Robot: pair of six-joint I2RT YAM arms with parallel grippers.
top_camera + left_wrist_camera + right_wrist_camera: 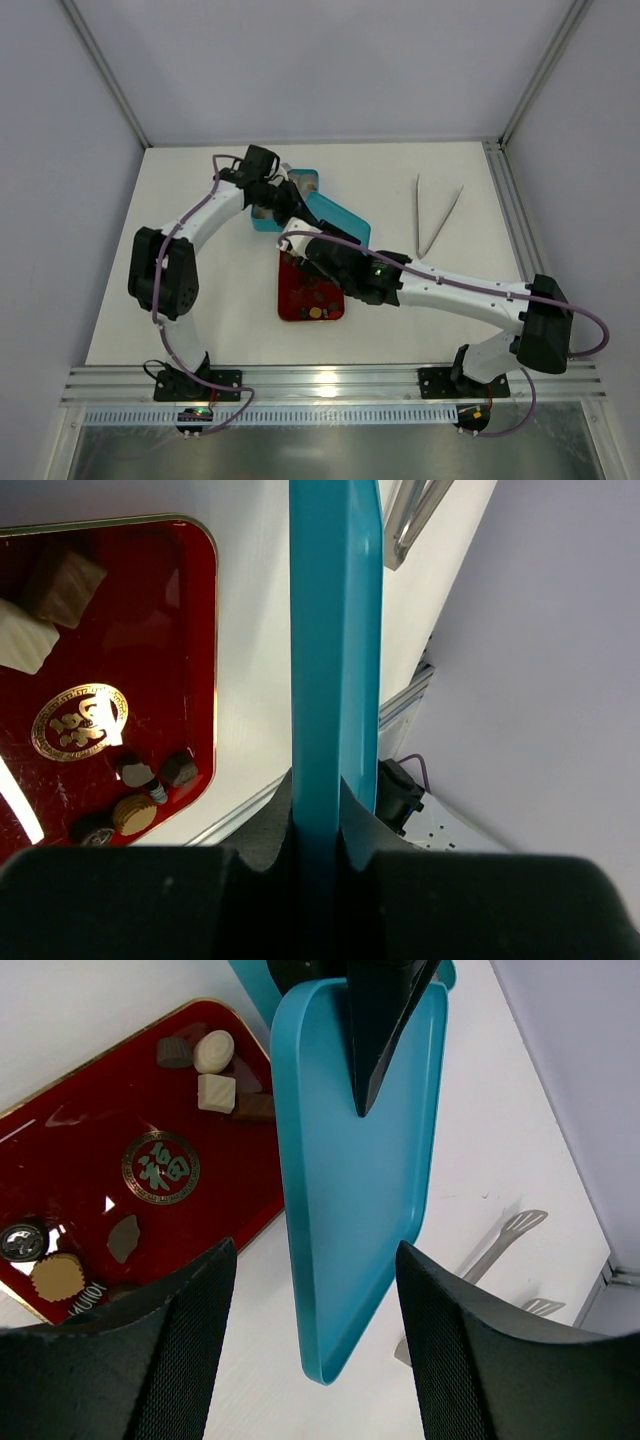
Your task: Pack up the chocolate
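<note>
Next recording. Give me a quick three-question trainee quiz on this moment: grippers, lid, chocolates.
1. True or false: the left gripper is shut on the edge of the teal lid.
2. Where do the visible chocolates lie? A) on the red tray B) on the lid C) between the right jaws
3. Fill in: the right gripper holds nothing; its jaws stand ___.

Key: 1 true; 2 A; 3 open.
</note>
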